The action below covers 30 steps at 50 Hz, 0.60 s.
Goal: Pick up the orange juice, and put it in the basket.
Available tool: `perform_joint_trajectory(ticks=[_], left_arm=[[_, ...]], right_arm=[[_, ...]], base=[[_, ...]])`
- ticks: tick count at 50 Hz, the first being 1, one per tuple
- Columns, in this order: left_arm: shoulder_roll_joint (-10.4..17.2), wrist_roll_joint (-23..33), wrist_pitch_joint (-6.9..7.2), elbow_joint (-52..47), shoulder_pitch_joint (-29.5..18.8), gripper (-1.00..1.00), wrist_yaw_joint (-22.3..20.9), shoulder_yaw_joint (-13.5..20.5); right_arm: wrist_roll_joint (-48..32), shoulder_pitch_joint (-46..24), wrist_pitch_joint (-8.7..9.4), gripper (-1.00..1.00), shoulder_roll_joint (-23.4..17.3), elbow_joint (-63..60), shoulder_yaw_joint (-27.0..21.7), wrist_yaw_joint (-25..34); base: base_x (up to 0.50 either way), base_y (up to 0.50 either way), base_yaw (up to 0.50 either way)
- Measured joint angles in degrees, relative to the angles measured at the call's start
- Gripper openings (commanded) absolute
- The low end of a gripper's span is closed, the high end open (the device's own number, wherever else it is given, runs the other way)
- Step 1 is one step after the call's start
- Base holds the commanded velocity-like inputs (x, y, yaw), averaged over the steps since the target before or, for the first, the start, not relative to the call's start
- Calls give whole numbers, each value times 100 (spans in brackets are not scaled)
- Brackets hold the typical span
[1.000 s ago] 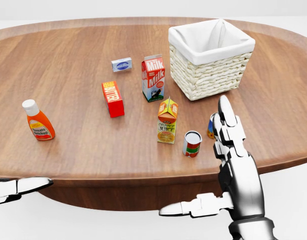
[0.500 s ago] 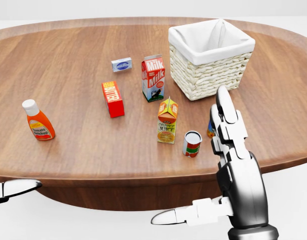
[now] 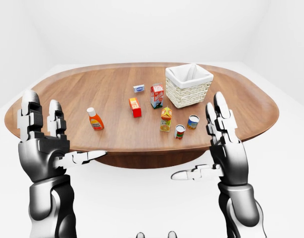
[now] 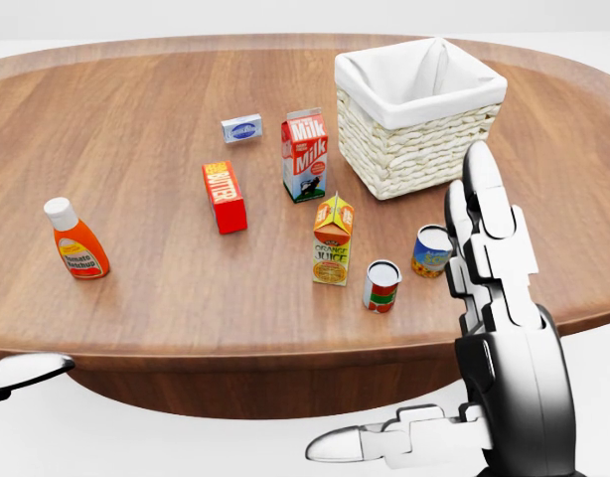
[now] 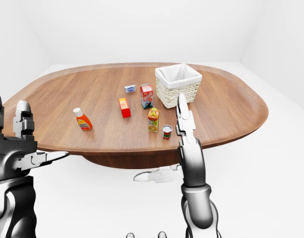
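Observation:
The orange juice carton [image 4: 332,241] stands upright near the table's lower edge in the head view, below the milk carton [image 4: 305,156]. Up and to its right sits the white-lined wicker basket [image 4: 419,109], with nothing visible inside. My right hand [image 3: 211,144] is open, fingers pointing up and thumb out to the left. It hovers off the table's near edge, right of and below the juice, touching nothing. Also open and raised, my left hand [image 3: 58,139] stays off the table's left edge, far from the juice.
On the wooden table [image 4: 156,298] are a red box [image 4: 224,197], a ketchup bottle [image 4: 75,240] at the left and a small blue-white box [image 4: 241,128]. A red can [image 4: 381,286] and a blue-yellow can [image 4: 431,250] stand just right of the juice.
In the head view my right hand has shifted right and grown larger, uncovering the blue-yellow can. The left thumb slid further left. Nothing on the table moved.

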Motion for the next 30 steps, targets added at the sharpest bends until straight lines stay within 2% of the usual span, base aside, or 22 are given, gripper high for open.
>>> perform_joint_trajectory(ticks=[9, 30], left_arm=[[3, -7, 0, 5, -3, 100, 6, -2], [7, -19, 0, 22, -11, 100, 14, 5]], right_arm=[[-112, 3, 0, 100, -1, -132, -29, 16], [-281, 19, 0, 100, 5, -293, -79, 50]], base=[[1, -2, 0], [24, -43, 0]])
